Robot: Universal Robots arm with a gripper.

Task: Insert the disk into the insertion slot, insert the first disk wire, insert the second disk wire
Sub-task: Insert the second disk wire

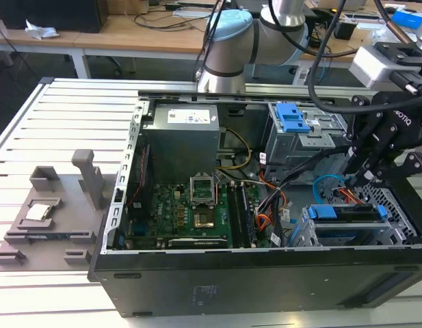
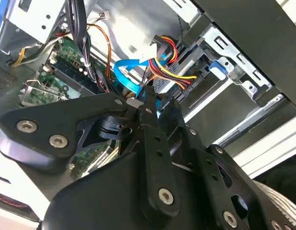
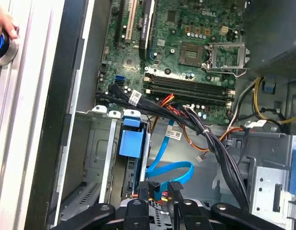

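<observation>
Black fingers (image 2: 155, 120) of my gripper (image 3: 159, 189) part open at a connector behind the disk (image 1: 345, 212), seated in the insertion slot (image 1: 313, 236).

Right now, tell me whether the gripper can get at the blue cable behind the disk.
Probably yes: the gripper sits right at the blue cable by the disk, with nothing between them.

The arm (image 1: 228, 48) is silver tube with pale blue-grey joint caps, and black cables (image 1: 320, 61) loop along it. A pale grey camera box (image 1: 378, 65) sits at the wrist. The gripper (image 2: 155, 108) is matte black, its flat linkage bars pinned with silver screws (image 2: 165, 195).
</observation>
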